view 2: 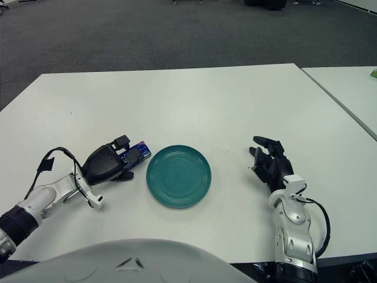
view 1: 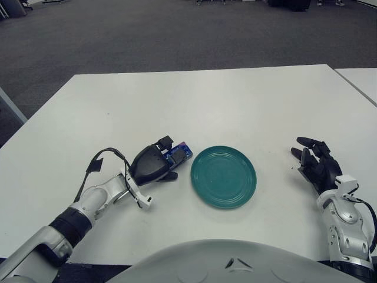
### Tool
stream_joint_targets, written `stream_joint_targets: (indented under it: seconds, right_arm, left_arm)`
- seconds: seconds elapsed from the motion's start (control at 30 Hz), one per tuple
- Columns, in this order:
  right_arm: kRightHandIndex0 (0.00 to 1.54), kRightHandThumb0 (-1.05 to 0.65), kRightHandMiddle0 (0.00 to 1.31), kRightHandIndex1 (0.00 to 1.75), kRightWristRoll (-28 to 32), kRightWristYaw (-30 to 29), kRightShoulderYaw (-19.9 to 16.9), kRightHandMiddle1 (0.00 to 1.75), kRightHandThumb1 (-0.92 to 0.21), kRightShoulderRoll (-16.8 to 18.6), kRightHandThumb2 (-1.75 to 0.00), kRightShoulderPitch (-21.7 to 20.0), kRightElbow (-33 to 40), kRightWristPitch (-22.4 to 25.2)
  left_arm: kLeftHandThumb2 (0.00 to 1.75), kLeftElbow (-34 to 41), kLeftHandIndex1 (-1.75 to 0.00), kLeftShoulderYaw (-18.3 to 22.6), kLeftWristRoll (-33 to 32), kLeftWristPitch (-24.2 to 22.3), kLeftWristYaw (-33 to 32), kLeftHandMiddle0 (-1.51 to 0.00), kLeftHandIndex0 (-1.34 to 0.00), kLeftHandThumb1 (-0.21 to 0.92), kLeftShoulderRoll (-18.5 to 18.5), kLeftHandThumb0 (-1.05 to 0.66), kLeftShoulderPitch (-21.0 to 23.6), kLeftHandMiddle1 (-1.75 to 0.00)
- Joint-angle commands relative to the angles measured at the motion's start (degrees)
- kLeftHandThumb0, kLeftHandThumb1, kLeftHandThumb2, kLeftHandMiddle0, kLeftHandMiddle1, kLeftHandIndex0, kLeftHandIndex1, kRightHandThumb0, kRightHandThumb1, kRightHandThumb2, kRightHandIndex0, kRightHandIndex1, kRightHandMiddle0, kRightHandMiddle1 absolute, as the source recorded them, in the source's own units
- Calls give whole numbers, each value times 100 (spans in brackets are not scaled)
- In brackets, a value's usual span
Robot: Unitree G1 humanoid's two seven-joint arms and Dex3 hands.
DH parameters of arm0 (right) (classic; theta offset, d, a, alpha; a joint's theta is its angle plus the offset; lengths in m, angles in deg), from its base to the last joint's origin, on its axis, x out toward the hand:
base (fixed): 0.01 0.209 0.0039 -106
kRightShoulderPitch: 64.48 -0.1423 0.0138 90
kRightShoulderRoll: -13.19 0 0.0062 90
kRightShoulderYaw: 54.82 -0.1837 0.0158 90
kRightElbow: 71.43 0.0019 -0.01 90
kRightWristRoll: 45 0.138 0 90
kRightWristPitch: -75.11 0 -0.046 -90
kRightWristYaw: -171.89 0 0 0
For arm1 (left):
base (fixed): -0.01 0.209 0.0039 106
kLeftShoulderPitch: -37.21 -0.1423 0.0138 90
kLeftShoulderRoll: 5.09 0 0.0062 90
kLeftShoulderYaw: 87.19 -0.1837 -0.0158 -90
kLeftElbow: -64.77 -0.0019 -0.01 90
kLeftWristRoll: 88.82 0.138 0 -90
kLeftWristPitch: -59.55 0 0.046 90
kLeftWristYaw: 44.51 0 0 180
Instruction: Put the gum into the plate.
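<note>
Beside the plate (view 1: 223, 176), left hand (view 1: 154, 164) is at gum (view 1: 178, 153).

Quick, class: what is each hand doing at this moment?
Left hand: still open over the gum, just left of the plate.
Right hand: open, holding nothing, right of the plate.

I'm looking down at a white table (view 1: 235, 100) that is filling most of the view, its far edge running straight across. A second white table (view 2: 347, 88) is sitting just beside it on the right, a narrow gap separating them. Beyond both, dark grey carpet (view 1: 147, 35) is stretching away, with dark furniture (view 1: 288, 3) showing faintly at the far end.
</note>
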Motion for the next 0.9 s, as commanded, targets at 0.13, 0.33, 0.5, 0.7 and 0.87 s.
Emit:
stream_joint_targets:
  seconds: [0.13,0.33,0.5,0.7,0.87]
  right_arm:
    - [23,-81,0,54,-17,35,17,100,-92,-26,-82,30,-165,158]
    - [23,-81,0,53,-46,28,34,101,-92,-45,-82,31,-166,165]
    - [23,-81,0,53,-45,22,37,101,-92,-46,-81,40,-146,178]
    - [25,-82,0,53,-41,21,42,103,-92,-32,-81,21,-180,145]
    - [25,-82,0,53,-28,26,43,102,-92,-23,-81,17,-191,126]
  left_arm:
    - [69,-443,-161,-107,220,362,-176,-39,-22,92,-305,-63,284,-164]
    - [64,-654,-171,-143,275,431,-366,-42,-23,88,-299,-44,395,-173]
    - [60,-662,-174,-130,310,414,-540,-46,-23,87,-330,-38,401,-174]
    - [53,-643,-175,109,74,231,-916,-39,-21,91,-192,-36,240,-172]
    - [58,-298,-145,656,-528,-156,-1182,-29,-8,92,186,-73,-139,-129]
